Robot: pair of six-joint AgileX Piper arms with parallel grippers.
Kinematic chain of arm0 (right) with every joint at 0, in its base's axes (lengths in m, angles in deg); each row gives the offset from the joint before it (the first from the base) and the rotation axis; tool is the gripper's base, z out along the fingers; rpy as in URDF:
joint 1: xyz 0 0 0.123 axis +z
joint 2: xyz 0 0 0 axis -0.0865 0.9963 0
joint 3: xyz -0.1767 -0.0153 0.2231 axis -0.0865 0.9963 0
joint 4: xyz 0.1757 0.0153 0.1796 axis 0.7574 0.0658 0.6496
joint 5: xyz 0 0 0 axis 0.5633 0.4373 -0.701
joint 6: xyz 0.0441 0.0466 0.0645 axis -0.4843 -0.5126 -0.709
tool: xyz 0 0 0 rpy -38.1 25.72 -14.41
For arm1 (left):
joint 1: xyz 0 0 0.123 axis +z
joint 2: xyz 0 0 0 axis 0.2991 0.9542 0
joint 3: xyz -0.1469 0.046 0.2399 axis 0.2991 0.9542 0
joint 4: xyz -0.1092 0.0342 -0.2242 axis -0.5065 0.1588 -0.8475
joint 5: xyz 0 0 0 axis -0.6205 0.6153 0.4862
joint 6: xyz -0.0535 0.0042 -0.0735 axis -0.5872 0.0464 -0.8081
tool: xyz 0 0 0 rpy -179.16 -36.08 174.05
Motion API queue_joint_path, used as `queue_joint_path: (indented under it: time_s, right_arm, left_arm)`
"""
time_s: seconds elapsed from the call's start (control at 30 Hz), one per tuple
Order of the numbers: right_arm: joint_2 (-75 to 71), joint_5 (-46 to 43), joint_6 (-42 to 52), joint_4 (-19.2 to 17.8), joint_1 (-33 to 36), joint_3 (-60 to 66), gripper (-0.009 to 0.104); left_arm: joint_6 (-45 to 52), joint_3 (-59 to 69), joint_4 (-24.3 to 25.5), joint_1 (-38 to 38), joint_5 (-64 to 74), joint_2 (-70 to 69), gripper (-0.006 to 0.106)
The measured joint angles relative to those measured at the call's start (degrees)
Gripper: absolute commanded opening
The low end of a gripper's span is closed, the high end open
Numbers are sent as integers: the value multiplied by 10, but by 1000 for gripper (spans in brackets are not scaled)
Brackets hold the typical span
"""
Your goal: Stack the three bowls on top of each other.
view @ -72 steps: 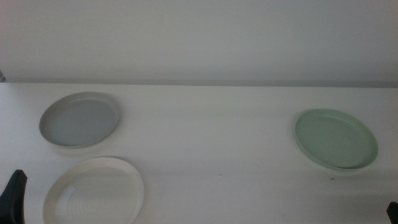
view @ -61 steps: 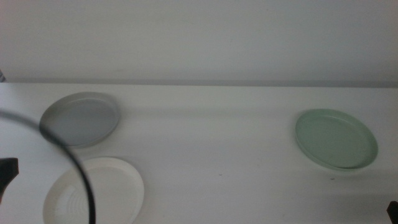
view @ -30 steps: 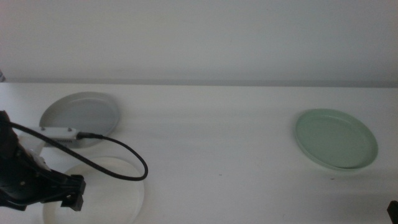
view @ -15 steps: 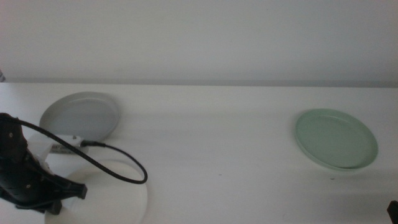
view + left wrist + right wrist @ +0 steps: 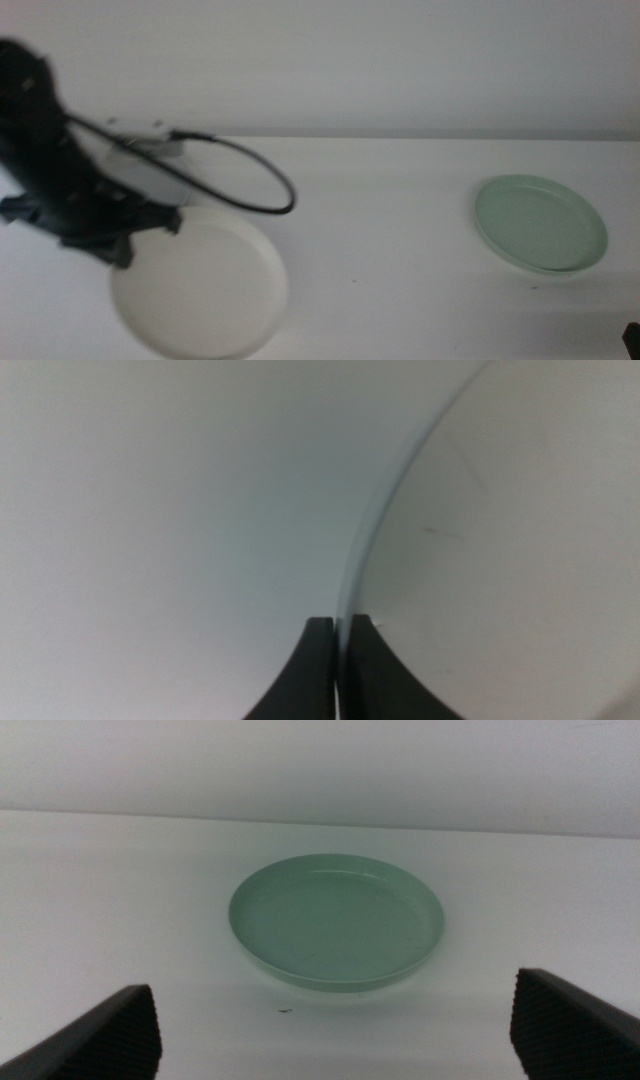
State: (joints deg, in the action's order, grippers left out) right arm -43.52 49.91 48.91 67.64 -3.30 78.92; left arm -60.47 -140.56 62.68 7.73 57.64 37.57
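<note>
My left gripper is shut on the left rim of the white bowl and holds it lifted and tilted over the table's left front. In the left wrist view the jaws pinch the bowl's thin rim. The grey bowl lies behind it at the back left, mostly hidden by the arm. The pale green bowl lies alone on the right and shows in the right wrist view. My right gripper is open, waiting in front of the green bowl, at the middle view's bottom right corner.
A black cable loops from the left arm over the table beside the grey bowl. The white table runs to a pale back wall.
The left arm came in from the left, closed on the white bowl's rim, and has lifted it up and to the right. The grey and green bowls and the right arm have not moved.
</note>
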Motion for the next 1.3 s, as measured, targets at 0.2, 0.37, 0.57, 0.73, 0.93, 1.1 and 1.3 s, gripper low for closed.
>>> queue_joint_path:
  time_s: [0.2, 0.37, 0.57, 0.73, 0.93, 1.1, 1.3]
  right_arm:
    - [0, 0, 0, 0, 0, 0, 93]
    - [0, 0, 0, 0, 0, 0, 93]
    - [0, 0, 0, 0, 0, 0, 93]
    - [0, 0, 0, 0, 0, 0, 93]
    - [0, 0, 0, 0, 0, 0, 93]
    - [0, 0, 0, 0, 0, 0, 93]
    - [0, 0, 0, 0, 0, 0, 93]
  left_arm:
    - [-6, -128, -4, -85, 24, 115, -1]
    - [-6, -228, -8, -130, 34, 219, -1]
    - [4, -337, -16, -150, 35, 307, -1]
    - [10, -399, -28, -150, 35, 357, -1]
    - [11, -430, -37, -150, 35, 384, -1]
    - [11, -439, -37, -150, 39, 392, -1]
    - [8, -490, -38, -150, 38, 413, -1]
